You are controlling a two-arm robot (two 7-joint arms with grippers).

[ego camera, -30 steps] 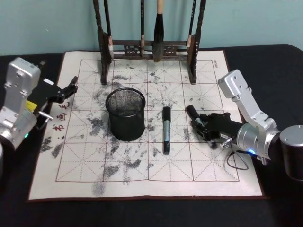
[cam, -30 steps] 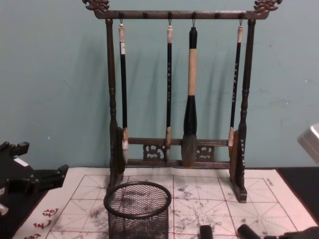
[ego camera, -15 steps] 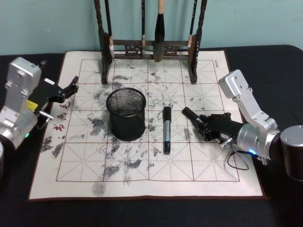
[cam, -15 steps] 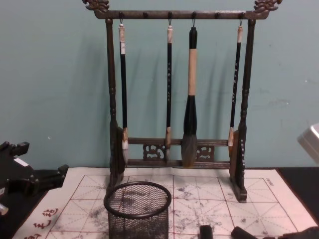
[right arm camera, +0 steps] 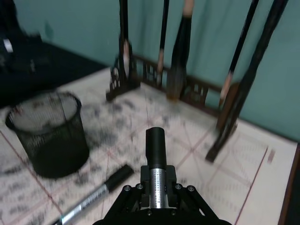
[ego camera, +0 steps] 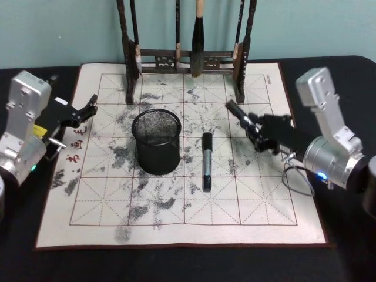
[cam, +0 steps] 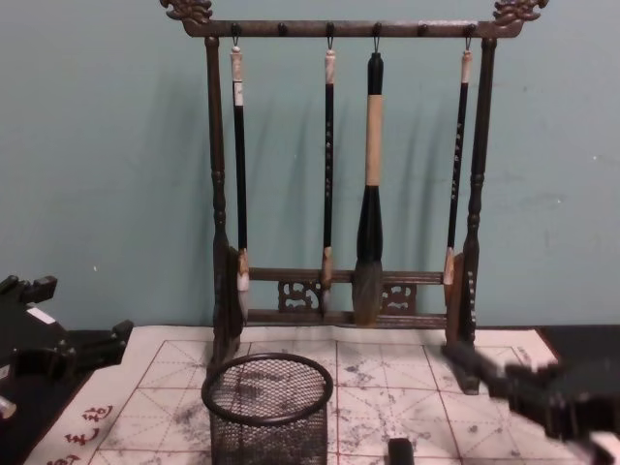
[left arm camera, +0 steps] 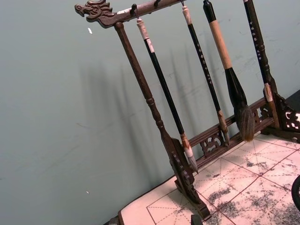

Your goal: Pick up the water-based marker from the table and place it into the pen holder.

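My right gripper (ego camera: pixel 255 130) is shut on a water-based marker (ego camera: pixel 237 114) with a black cap and silver barrel, held in the air over the right side of the mat, cap pointing toward the brush rack. The right wrist view shows this marker (right arm camera: pixel 156 161) sticking out between the jaws. A second marker (ego camera: pixel 206 161) lies flat on the mat in the middle of the table (ego camera: pixel 23 258), just right of the pen holder (ego camera: pixel 156 141), a black wire-mesh cup standing upright. My left gripper (ego camera: pixel 88 108) rests open at the mat's left edge.
A tall dark wooden brush rack (ego camera: pixel 185 57) with several hanging brushes stands at the back of the mat, close behind the held marker. The ink-stained mat (ego camera: pixel 176 223) has free room along its front half. In the chest view the right gripper (cam: pixel 552 395) hangs right of the cup (cam: pixel 268 412).
My right gripper has risen off the mat with the marker and moved back toward the rack. The lying marker, the cup and the left arm have not moved.
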